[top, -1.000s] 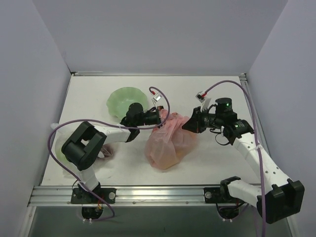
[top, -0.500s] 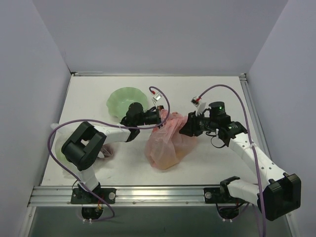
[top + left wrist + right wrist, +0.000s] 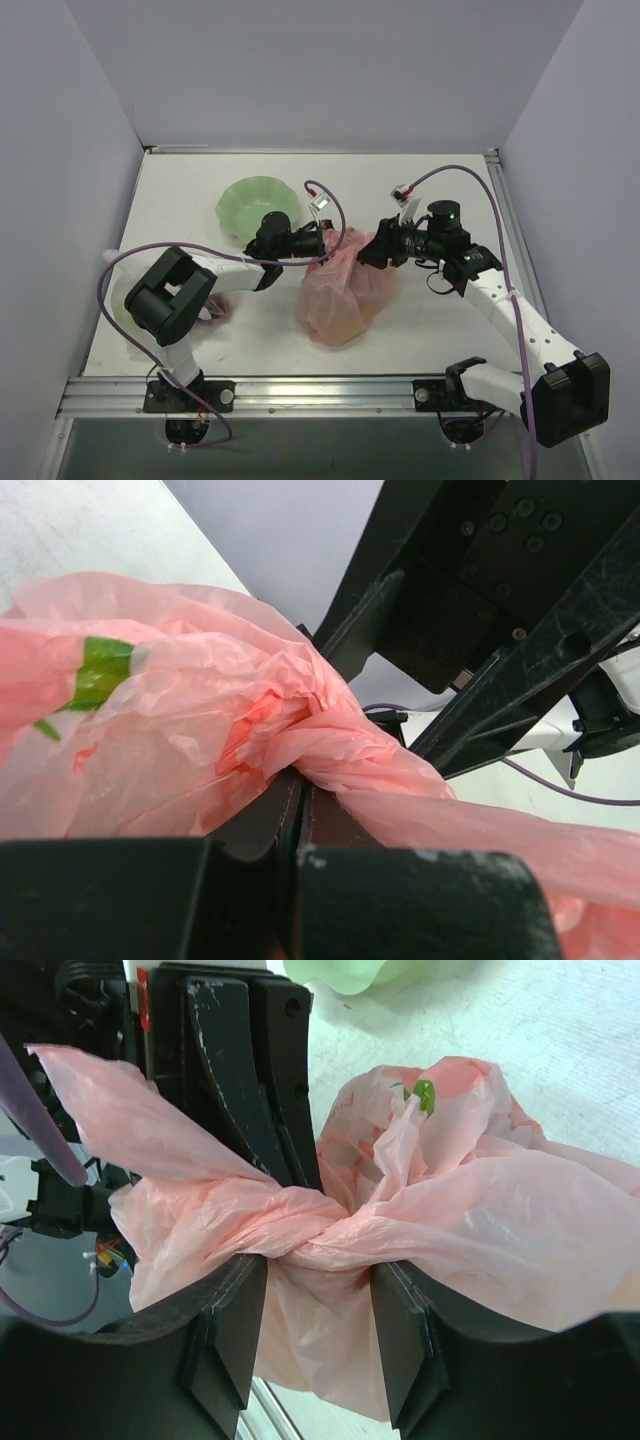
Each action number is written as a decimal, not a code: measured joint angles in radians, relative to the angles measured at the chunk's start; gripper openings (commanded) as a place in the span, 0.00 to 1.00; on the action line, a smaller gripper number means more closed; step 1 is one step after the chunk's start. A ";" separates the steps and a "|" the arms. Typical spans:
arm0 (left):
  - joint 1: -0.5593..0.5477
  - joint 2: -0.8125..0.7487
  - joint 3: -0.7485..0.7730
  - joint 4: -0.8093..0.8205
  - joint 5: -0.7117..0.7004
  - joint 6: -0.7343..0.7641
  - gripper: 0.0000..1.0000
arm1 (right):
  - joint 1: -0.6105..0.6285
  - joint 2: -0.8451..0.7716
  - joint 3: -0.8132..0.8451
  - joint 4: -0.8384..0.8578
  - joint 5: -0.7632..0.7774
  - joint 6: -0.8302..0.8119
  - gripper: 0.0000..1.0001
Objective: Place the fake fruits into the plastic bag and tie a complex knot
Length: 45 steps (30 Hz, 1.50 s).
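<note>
Since a second ago my right gripper has opened and now straddles the twisted neck of the plastic bag, jaws apart. The left gripper pinches that neck (bag hanging over the table, between the arms). Uneven pulling could tear the film or unwind the twist.

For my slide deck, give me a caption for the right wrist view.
Twisted neck of the plastic bag spans the right end effector, the left end effector gripping the far side.
</note>
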 measured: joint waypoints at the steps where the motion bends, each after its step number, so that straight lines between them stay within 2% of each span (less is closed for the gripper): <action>1: -0.002 0.000 0.000 0.002 0.004 0.000 0.00 | 0.000 0.002 0.000 0.009 -0.001 0.009 0.46; 9: -0.026 0.008 0.004 0.051 0.042 -0.005 0.00 | 0.002 0.031 -0.001 0.072 -0.027 0.069 0.52; 16: -0.024 0.053 0.009 0.129 0.051 -0.036 0.00 | 0.010 0.032 -0.047 0.150 -0.025 0.141 0.61; 20: -0.015 0.058 0.011 0.134 0.052 -0.045 0.00 | 0.010 0.029 -0.070 0.169 -0.029 0.169 0.63; 23: -0.013 0.060 0.023 0.139 0.051 -0.056 0.00 | -0.013 0.014 -0.065 0.129 -0.047 0.159 0.79; 24: -0.013 0.060 0.027 0.145 0.051 -0.059 0.00 | -0.029 0.010 -0.053 0.096 -0.056 0.150 0.90; 26: -0.014 0.060 0.029 0.156 0.050 -0.067 0.00 | -0.060 0.003 -0.020 0.031 -0.076 0.130 0.91; 29: -0.014 0.060 0.029 0.156 0.042 -0.080 0.00 | -0.098 -0.027 0.014 -0.031 -0.108 0.123 0.84; 30: -0.014 0.060 0.029 0.156 0.037 -0.083 0.00 | -0.105 -0.041 0.016 -0.043 -0.116 0.123 0.74; 33: -0.014 0.059 0.029 0.156 0.024 -0.093 0.00 | -0.104 -0.061 0.013 -0.065 -0.146 0.145 0.63; 37: -0.014 0.055 0.026 0.156 0.016 -0.109 0.00 | -0.100 -0.032 -0.021 -0.050 -0.172 0.188 0.60; 41: -0.018 0.054 0.022 0.169 0.010 -0.123 0.00 | -0.097 0.023 -0.079 0.038 -0.175 0.258 0.48; 45: -0.018 0.054 0.008 0.178 -0.013 -0.129 0.00 | -0.087 0.060 -0.107 0.187 -0.195 0.372 0.48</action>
